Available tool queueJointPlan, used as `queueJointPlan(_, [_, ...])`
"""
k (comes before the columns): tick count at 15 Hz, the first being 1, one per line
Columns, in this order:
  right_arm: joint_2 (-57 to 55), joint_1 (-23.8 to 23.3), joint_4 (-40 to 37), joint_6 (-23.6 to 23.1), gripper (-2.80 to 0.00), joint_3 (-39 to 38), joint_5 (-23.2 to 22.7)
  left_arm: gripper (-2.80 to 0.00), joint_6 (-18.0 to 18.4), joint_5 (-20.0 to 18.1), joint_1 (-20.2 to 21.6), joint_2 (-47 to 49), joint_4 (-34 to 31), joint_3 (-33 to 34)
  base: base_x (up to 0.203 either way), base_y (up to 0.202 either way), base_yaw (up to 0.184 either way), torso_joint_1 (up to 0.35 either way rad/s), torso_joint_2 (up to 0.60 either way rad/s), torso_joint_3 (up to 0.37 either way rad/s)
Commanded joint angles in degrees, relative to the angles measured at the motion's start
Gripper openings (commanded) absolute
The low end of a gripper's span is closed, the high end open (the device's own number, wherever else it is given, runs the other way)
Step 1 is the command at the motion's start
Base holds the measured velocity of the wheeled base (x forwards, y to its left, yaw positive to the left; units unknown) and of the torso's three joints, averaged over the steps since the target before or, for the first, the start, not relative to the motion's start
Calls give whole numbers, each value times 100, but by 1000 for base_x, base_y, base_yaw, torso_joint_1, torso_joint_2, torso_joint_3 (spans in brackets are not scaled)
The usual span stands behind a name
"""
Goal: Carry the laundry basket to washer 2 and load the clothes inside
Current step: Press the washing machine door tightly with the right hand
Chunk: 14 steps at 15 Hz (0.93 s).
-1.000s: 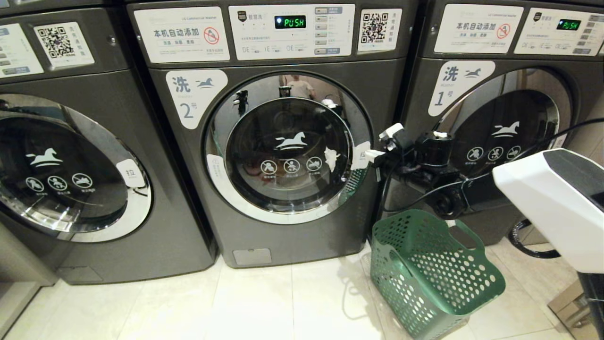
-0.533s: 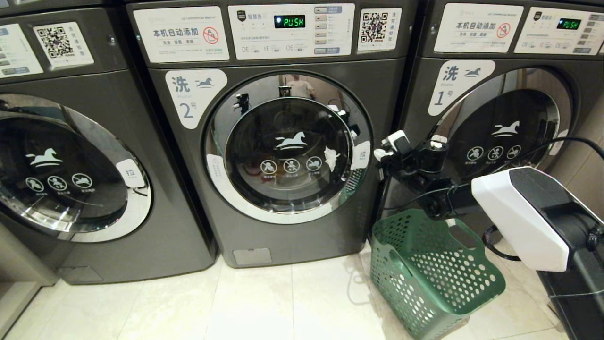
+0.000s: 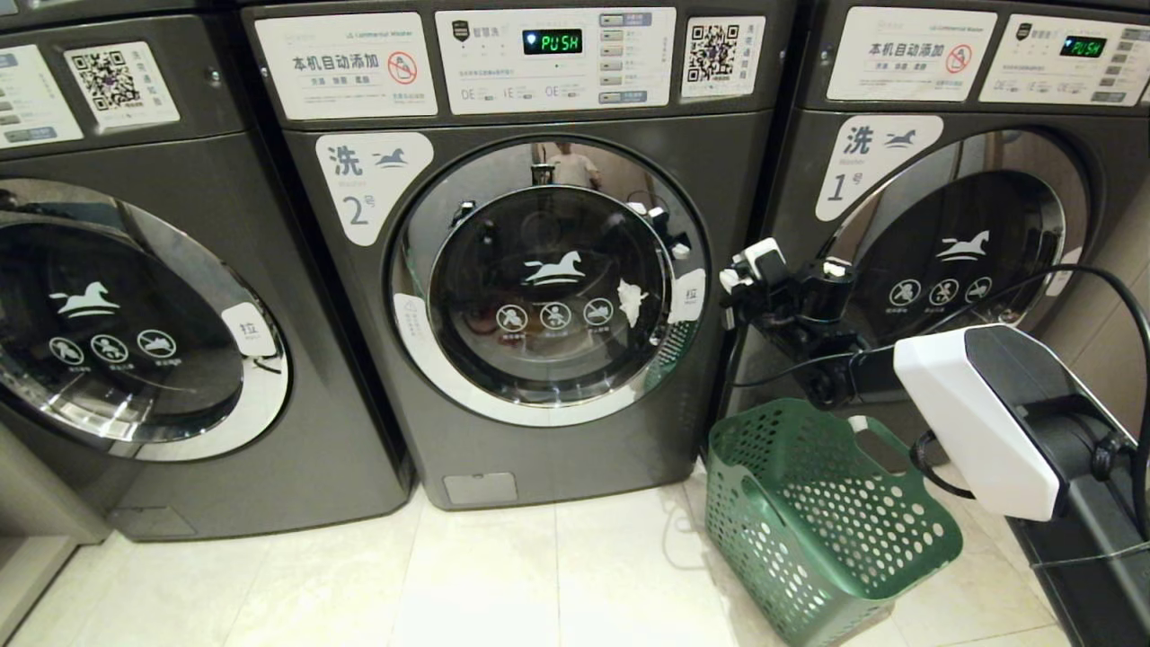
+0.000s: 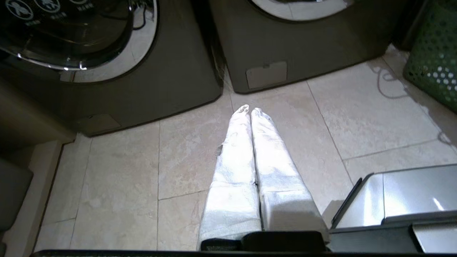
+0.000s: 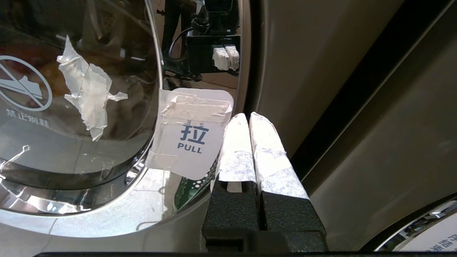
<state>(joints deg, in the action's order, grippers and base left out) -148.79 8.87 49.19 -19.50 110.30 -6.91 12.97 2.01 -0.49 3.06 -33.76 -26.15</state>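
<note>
Head view shows the right pincer (image 3: pixel 738 274), pinched shut and empty, backed off slightly from washer 2's (image 3: pixel 539 270) still-closed door, with the green basket (image 3: pixel 822 517) waiting on the floor beside it.

White arm shell (image 3: pixel 975 422); black cables; seemingly tape-wrapped white fingers (image 5: pixel 237 142).

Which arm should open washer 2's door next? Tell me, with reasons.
Right. The right gripper, shut, sits beside washer 2 at its door's PULL tab. The left gripper, shut, points at floor tiles, away from the door.
</note>
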Motion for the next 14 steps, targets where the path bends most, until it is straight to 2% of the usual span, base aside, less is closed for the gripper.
queueJointPlan(1, [91,-27,49,-9,-280,-21,-3,-280,39,-32,26,-308,10,490,0,0,0,0,0,0])
queueJointPlan(3, [323,-26,63,-8,-280,-189,3,-280,-310,-185,31,-315,334,745,0,0,0,0,0,0])
queueJointPlan(6, [636,-31,73,-18,-280,-469,6,-280,-558,-640,31,-315,2139,1801,0,0,0,0,0,0])
queueJointPlan(7, [709,-66,70,-16,-280,-532,1,-280,-634,-731,31,-314,2961,2181,0,0,0,0,0,0])
queueJointPlan(8, [763,-104,73,-8,-280,-601,-3,-280,-771,-783,31,-315,3464,2422,0,0,0,0,0,0])
queueJointPlan(10, [790,-114,132,11,-280,-771,-3,-280,-802,-709,31,-315,3630,2524,0,0,0,0,0,0])
queueJointPlan(12, [809,-92,260,-44,-280,-904,6,-280,-937,-324,31,-315,3482,2652,0,0,0,0,0,0])
queueJointPlan(14, [935,-45,381,-110,-280,-1209,6,-280,-972,-272,31,-315,3455,2659,0,0,0,0,0,0])
